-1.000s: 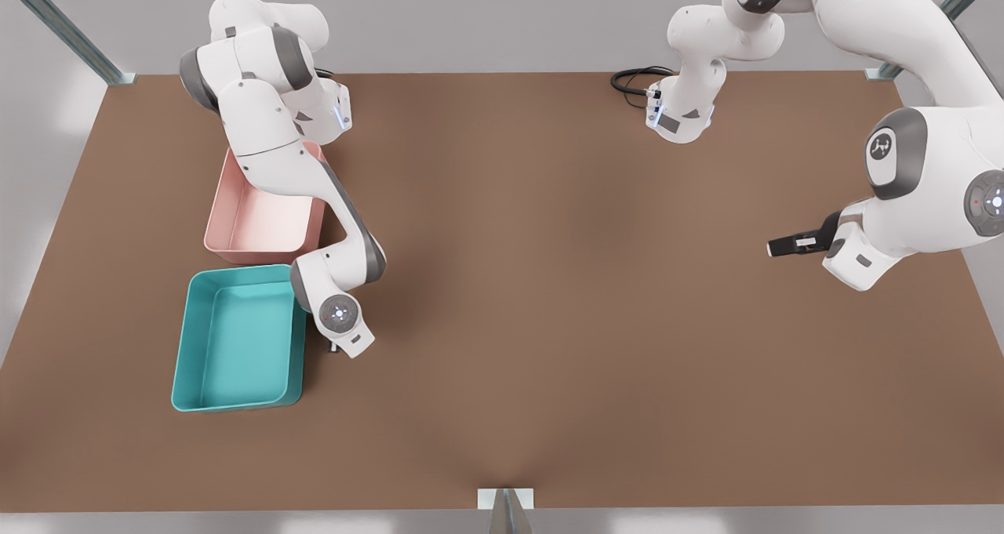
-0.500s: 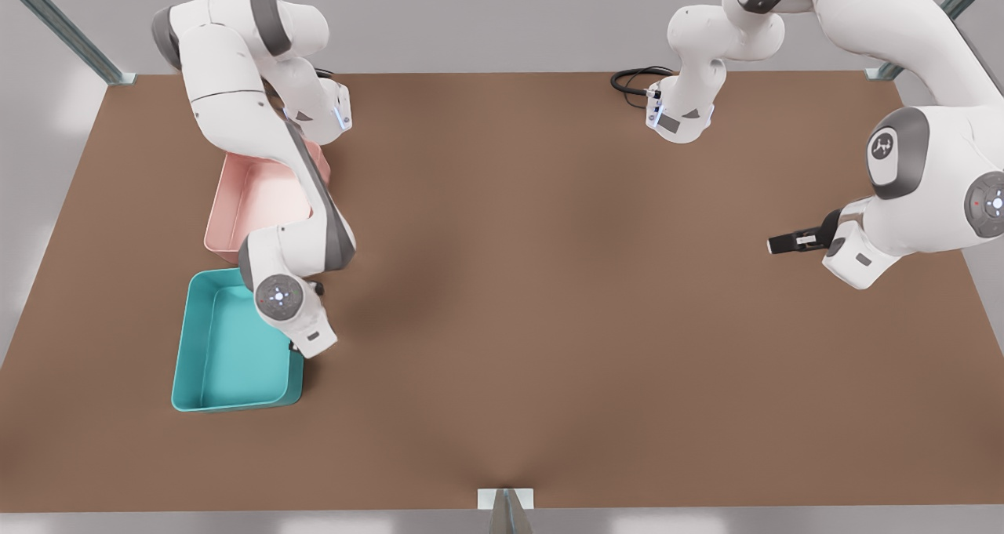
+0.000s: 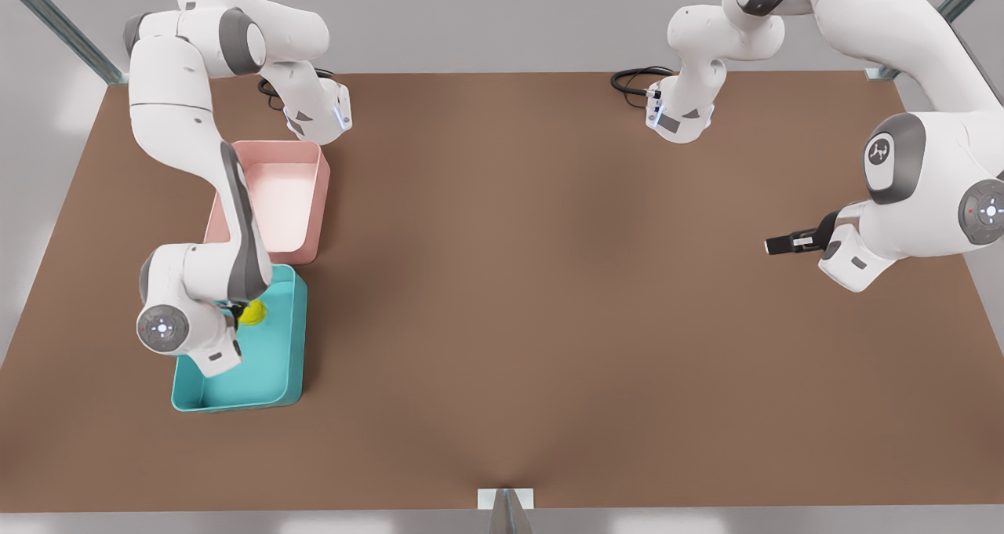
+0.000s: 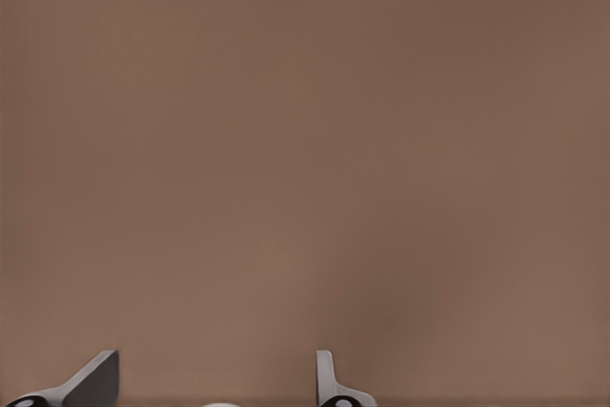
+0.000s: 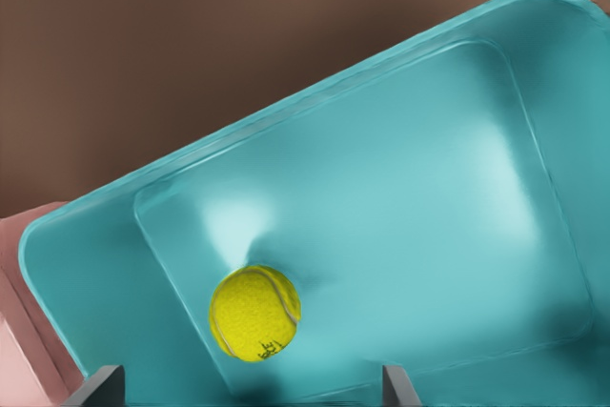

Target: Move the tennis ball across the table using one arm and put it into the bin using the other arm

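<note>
On the front view's left, the right gripper point(image 5: 250, 390) hangs over the teal bin point(image 3: 276, 377), jaws spread wide and holding nothing. The tennis ball point(image 3: 252, 312) lies free inside the bin near the end that faces the pink tray point(image 3: 302, 240), which sits just beside the bin on the table point(image 3: 549, 322). Far across on the front view's right, the left gripper point(image 3: 780, 245) waits above bare table with its jaws apart and empty, as its wrist view shows.
</note>
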{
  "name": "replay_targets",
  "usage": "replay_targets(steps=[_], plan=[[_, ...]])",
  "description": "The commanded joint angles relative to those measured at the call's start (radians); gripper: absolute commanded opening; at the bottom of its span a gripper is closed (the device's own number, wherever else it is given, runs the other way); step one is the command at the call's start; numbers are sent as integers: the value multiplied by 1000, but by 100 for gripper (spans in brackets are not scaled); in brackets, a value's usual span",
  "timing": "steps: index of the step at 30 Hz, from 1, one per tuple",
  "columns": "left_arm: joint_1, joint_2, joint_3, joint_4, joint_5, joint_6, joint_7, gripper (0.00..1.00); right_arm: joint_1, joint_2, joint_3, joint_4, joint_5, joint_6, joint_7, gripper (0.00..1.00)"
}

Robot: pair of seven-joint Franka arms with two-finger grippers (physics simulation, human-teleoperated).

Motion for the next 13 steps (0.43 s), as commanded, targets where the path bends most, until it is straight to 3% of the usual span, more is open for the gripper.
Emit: replay_targets(steps=[1, 3, 4, 7, 13], plan=[[-1, -1, 0, 0, 0, -2, 0, 100, 3, -2, -1, 104, 116, -235, 409, 100], [-1, -1, 0, 0, 0, -2, 0, 100, 15, -19, 0, 210, 116, -370, 1218, 100], [-1, -1, -1, 0, 2, -2, 0, 100, 34, -69, -3, 211, 95, -376, 1321, 100], [-1, -1, 0, -1, 0, -3, 0, 100, 20, -321, -6, 132, 92, -420, 1326, 100], [-3, -1, -1, -1, 0, -5, 0, 100, -35, -485, 12, 10, 113, -416, 1332, 100]])
